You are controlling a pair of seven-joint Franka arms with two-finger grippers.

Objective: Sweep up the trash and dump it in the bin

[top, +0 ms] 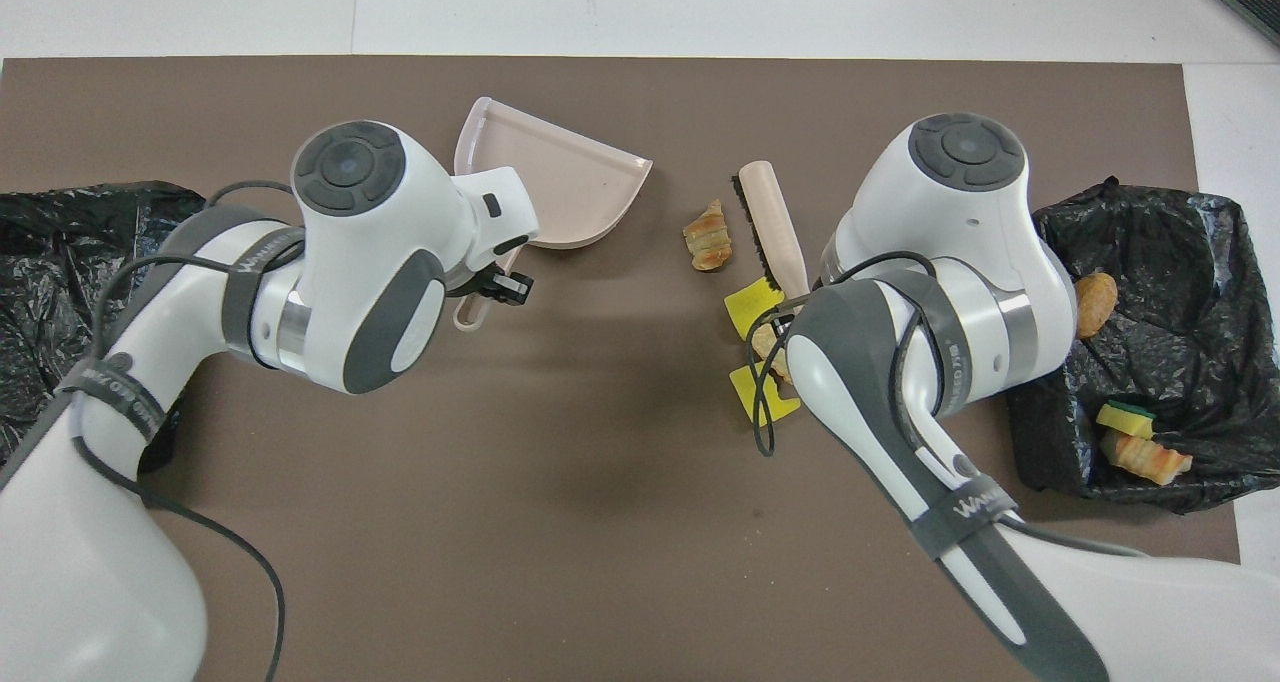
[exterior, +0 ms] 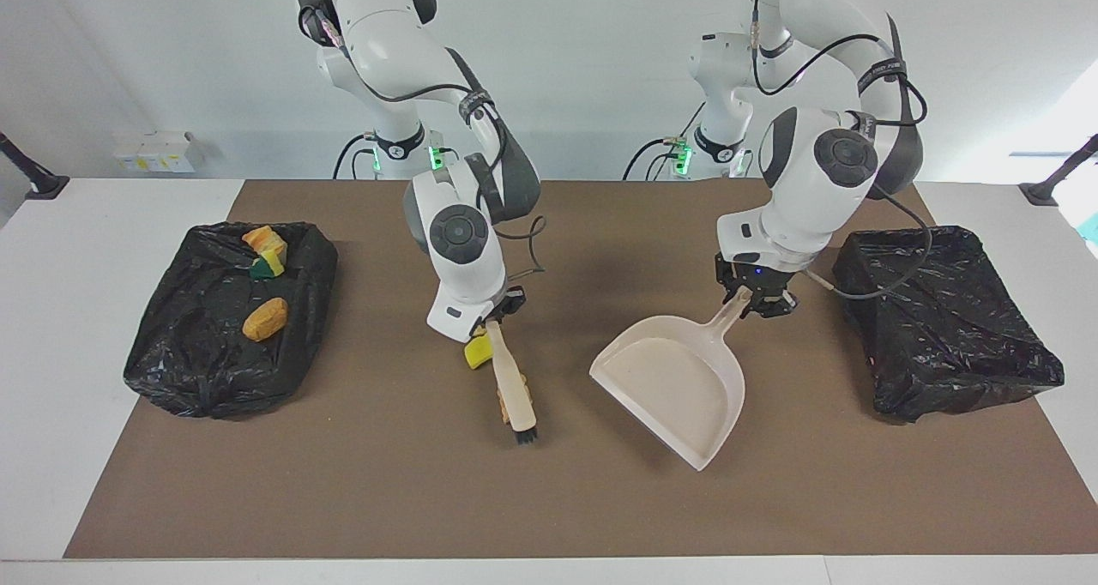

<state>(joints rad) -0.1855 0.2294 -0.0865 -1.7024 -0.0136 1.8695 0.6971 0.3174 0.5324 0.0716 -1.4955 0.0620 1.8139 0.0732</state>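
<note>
Near mid-surface, right end effector is clamped on the brush handle, brush tilted, bristles down on the brown mat, pointing toward the edge away from the robots. Loose trash sits right by the brush: a bread lump just beside the bristle end, two yellow sponge chunks and another tan lump partly hidden under the right arm in the overhead view; in the facing view only one yellow chunk shows beside the brush handle. Left end effector is clamped on the dustpan handle, pan tilted, mouth angled toward the brush, well apart from the loose trash; cannot tell if its lip touches the mat. Black-lined bin at the right arm's end of the surface holds three pieces: an orange lump, a bread piece and a yellow-green sponge touching it. Second black-lined bin sits at the left arm's end, just beside the left end effector.
</note>
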